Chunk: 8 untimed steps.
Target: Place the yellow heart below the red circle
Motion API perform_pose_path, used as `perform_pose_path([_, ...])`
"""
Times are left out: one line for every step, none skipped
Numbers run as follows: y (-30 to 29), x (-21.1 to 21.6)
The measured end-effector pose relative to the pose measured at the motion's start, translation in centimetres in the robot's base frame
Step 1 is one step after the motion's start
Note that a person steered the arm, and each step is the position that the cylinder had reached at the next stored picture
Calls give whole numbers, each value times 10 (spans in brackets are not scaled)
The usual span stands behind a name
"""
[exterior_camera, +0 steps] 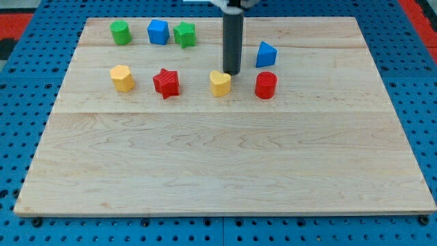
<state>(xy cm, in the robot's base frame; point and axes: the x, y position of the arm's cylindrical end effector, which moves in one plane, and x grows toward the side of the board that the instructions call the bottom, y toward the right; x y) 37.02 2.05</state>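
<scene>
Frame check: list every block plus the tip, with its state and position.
yellow heart: left of red circle, not below it
red circle: upright
my tip: at heart's upper right edge
blue triangle: above circle
red star: apart
yellow hexagon: apart
green blocks, blue block: top row

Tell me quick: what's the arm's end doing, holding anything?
No gripper: my tip holds nothing, sitting just above the yellow heart, at its top edge, left of the red circle.

board (225,164): pale wood, visible grain, smooth matt planks
blocks, e.g. yellow heart (220,83), red circle (265,85): look like matt plastic, solid colour
rod above my tip (231,72): dark, dull sheen
surround (423,123): blue perforated panel, matt
</scene>
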Motion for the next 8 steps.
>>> perform_pose_path([-7, -8])
perform_pose_path([-26, -17])
perform_pose_path([-56, -2])
perform_pose_path([-28, 60])
perform_pose_path([-10, 85])
perform_pose_path([8, 86])
perform_pose_path([43, 89])
perform_pose_path([40, 106])
